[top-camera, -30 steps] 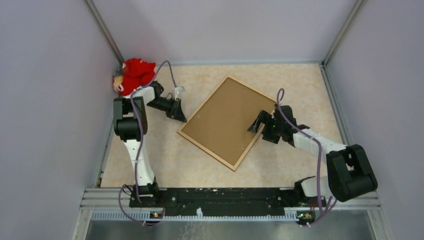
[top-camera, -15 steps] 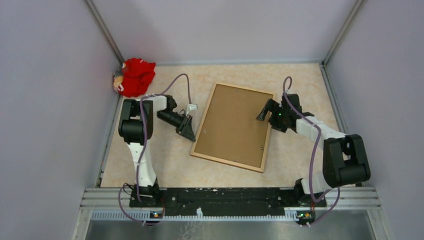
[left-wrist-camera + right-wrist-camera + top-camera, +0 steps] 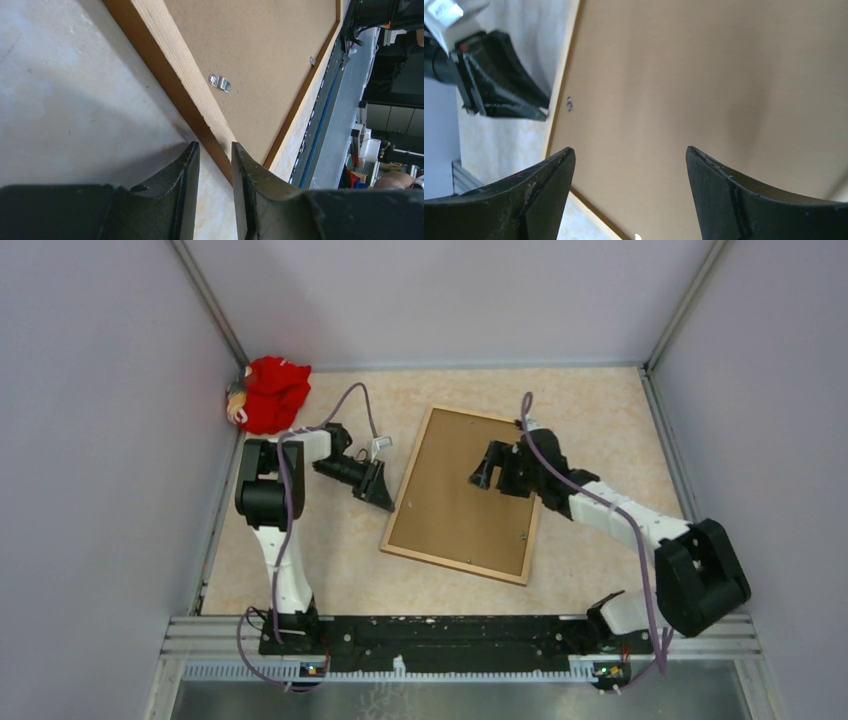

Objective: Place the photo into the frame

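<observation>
The frame [image 3: 404,483] lies face down on the table, its golden-brown moulding around a brown backing board [image 3: 462,502]. The photo is hidden. My left gripper [image 3: 383,493] is low at the frame's left edge; in the left wrist view its jaws [image 3: 213,146] stand a narrow gap apart, with the moulding [image 3: 172,75] just ahead of the tips and nothing held. My right gripper [image 3: 481,470] hovers over the upper part of the board, jaws wide open and empty [image 3: 630,150], above the board [image 3: 684,75].
A red plush toy [image 3: 270,392] lies in the far left corner. Grey walls close in the table on three sides. A metal rail [image 3: 440,632] runs along the near edge. A small metal clip [image 3: 220,82] sits on the board.
The frame has turned from a diagonal to nearly square with the table. My left gripper moved to its left edge. My right gripper moved left from the right edge to over the board.
</observation>
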